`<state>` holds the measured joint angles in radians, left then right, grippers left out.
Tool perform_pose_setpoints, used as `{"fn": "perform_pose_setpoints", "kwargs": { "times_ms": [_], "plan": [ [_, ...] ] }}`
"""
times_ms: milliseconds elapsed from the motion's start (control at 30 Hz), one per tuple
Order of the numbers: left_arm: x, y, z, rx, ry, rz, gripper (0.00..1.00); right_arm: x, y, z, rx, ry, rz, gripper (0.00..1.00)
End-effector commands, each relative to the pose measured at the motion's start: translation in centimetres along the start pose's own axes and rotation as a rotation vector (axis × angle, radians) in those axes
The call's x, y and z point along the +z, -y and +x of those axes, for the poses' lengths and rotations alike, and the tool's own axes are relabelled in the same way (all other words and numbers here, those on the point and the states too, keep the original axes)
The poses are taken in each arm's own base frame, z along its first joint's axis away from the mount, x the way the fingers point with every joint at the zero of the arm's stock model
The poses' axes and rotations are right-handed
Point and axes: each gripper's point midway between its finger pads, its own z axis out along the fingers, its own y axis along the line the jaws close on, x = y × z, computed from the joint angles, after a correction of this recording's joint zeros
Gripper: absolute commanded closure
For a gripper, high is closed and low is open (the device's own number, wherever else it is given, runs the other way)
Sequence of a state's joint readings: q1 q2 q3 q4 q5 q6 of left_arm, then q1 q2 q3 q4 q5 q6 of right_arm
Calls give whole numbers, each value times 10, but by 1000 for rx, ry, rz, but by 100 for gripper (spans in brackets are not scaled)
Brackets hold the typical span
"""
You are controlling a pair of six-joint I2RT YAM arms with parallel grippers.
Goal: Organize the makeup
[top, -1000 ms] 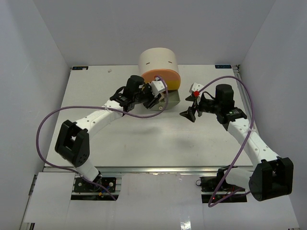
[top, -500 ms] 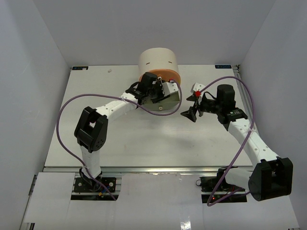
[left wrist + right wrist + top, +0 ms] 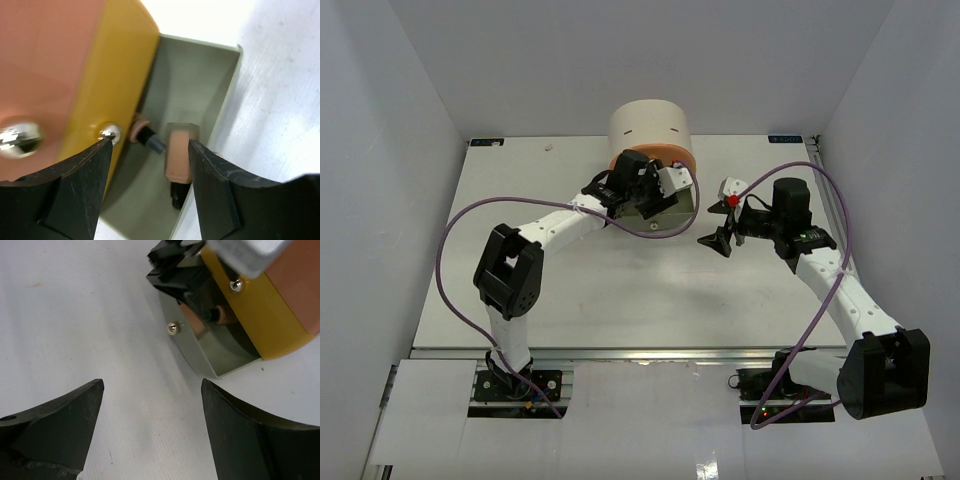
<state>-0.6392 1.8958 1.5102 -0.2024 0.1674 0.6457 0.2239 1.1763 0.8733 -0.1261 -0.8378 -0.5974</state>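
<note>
A grey-green drawer [image 3: 200, 85] stands pulled out from the base of the cream cylindrical unit [image 3: 650, 128]. Inside lie two tan bottles with dark caps: one [image 3: 178, 154] along the drawer's right wall, another [image 3: 139, 129] partly hidden under the yellow and pink drawers above. My left gripper [image 3: 150, 145] is open just above the drawer, its right finger close beside the first bottle and gripping nothing. It shows over the drawer in the top view [image 3: 658, 198]. My right gripper [image 3: 717, 238] is open and empty, well above the table right of the drawer [image 3: 215, 352].
The yellow drawer [image 3: 120, 75] and pink drawer [image 3: 45, 60] overhang the open drawer on its left. The cylindrical unit stands at the table's back centre. White walls enclose the table on three sides. The purple cables loop beside both arms.
My left arm has swung right and forward, bringing its gripper over the open drawer. The right arm has barely moved.
</note>
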Motion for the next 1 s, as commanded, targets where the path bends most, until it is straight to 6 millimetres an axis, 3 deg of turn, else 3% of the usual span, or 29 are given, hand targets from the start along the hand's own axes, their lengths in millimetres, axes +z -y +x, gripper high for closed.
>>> {"fn": "perform_pose_setpoints", "kwargs": {
  "times_ms": [0, 67, 167, 233, 267, 367, 400, 433, 567, 733, 800, 967],
  "plan": [
    [-79, -57, -77, -190, 188, -242, 22, 0, -36, 4, -184, 48, -196, 23],
    [-99, -69, -62, -321, 160, -332, 23, 6, -46, 11, -326, 27, -250, 31],
    [-133, -78, -30, -533, 151, -369, 29, 18, -50, 21, -444, -62, -297, 52],
    [-156, -76, -7, -681, 173, -360, 36, 32, -54, 36, -477, -154, -343, 66],
    [-167, -75, 5, -757, 194, -350, 39, 44, -60, 34, -508, -184, -381, 72],
    [-200, -71, 42, -923, 237, -366, 47, 73, -66, 54, -548, -324, -444, 86],
    [-214, -75, 50, -954, 260, -390, 49, 82, -60, 69, -562, -392, -435, 87],
    [-213, -65, 70, -985, 229, -394, 49, 97, -54, 77, -586, -447, -402, 87],
    [-231, -47, 108, -1023, 228, -462, 41, 129, -40, 96, -601, -557, -341, 88],
    [-240, -43, 116, -1011, 231, -513, 37, 166, 7, 119, -542, -683, -136, 84],
    [-240, -42, 114, -1009, 238, -506, 36, 180, 33, 108, -528, -673, 5, 77],
    [-241, -42, 114, -1011, 233, -506, 34, 201, 69, 99, -541, -628, 203, 59]
  ]
}}
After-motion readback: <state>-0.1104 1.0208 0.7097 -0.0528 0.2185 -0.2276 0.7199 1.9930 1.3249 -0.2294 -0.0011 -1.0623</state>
